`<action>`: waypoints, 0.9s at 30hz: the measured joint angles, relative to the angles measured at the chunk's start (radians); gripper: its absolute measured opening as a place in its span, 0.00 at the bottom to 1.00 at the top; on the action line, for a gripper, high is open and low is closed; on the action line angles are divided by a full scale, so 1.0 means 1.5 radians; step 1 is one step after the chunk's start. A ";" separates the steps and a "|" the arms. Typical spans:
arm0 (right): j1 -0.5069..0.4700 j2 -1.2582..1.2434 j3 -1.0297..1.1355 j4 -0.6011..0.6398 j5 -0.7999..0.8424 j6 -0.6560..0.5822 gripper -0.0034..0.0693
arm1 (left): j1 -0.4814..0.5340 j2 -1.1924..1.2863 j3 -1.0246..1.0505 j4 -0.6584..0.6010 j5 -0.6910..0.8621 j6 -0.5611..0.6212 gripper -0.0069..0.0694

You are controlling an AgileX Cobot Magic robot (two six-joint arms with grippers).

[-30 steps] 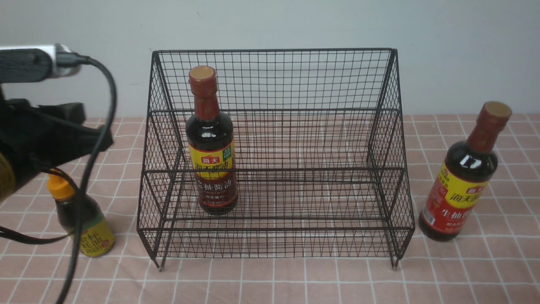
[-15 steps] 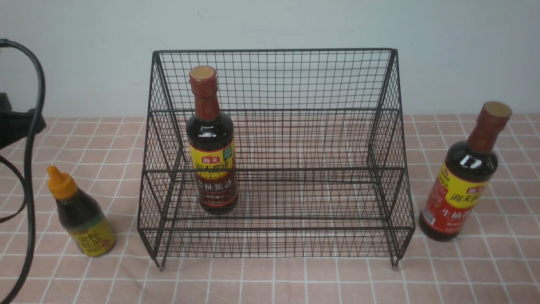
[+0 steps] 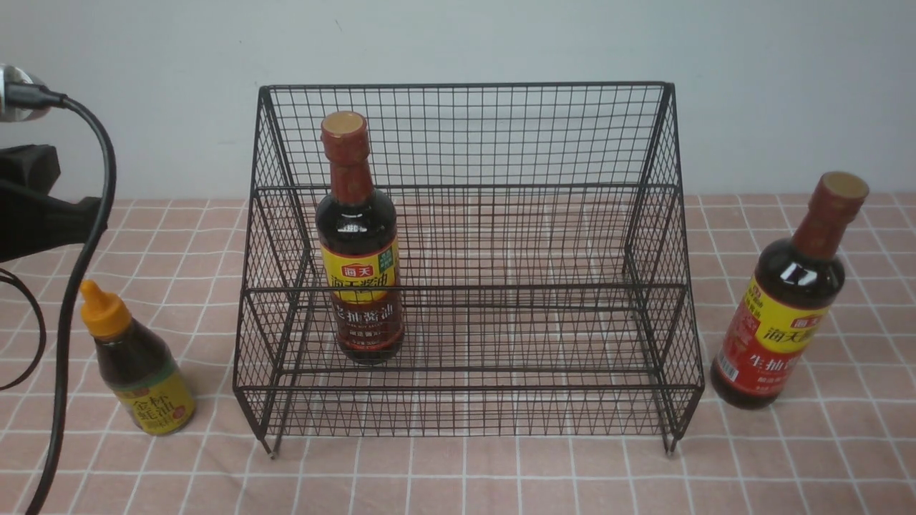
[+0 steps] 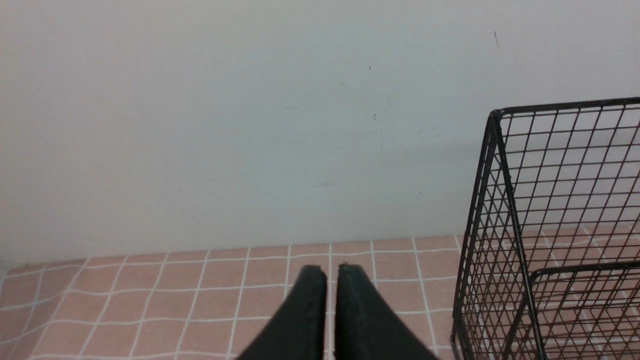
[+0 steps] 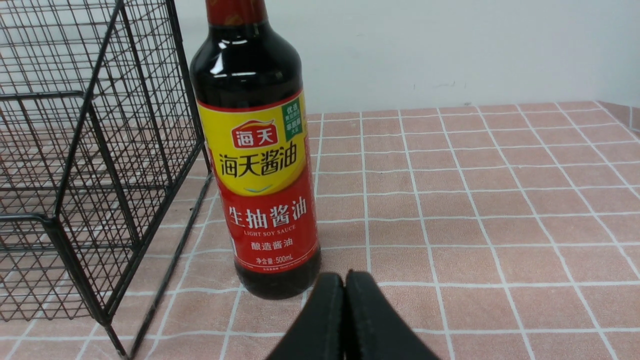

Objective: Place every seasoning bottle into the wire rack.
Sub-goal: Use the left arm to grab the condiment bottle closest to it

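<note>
Above tablecloth [image 4: 150, 300], left claw [image 4: 331, 270], right claw [image 5: 345, 276] closed, empty.

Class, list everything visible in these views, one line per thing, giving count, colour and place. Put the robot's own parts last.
wire rack: one, black, middle of the tablecloth.
brown-label soy sauce bottle: one, dark, tan cap, upright inside the rack, left part.
red-label soy sauce bottle: one, dark, tan cap, upright on the cloth, right of the rack.
short sauce bottle: one, dark, orange nozzle cap, yellow label, left of the rack.
tablecloth: one, pink with white grid.
wall: one, pale grey, behind.
cable: one, black, far left.
left end effector: one, black, shut, empty.
right end effector: one, black, shut, empty, before the red-label bottle.
</note>
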 joint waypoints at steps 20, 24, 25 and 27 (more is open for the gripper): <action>0.000 0.000 0.000 0.000 0.000 0.002 0.03 | -0.017 -0.001 0.000 -1.065 0.200 1.107 0.11; 0.000 0.000 0.000 0.000 0.000 0.002 0.03 | -0.023 -0.003 0.001 -1.138 0.160 1.148 0.11; 0.000 0.000 0.000 0.000 0.000 0.002 0.03 | -0.024 -0.007 0.006 -1.141 0.149 1.147 0.11; 0.000 0.000 0.000 0.000 0.000 0.002 0.03 | -0.024 -0.022 0.029 -1.138 0.106 1.136 0.11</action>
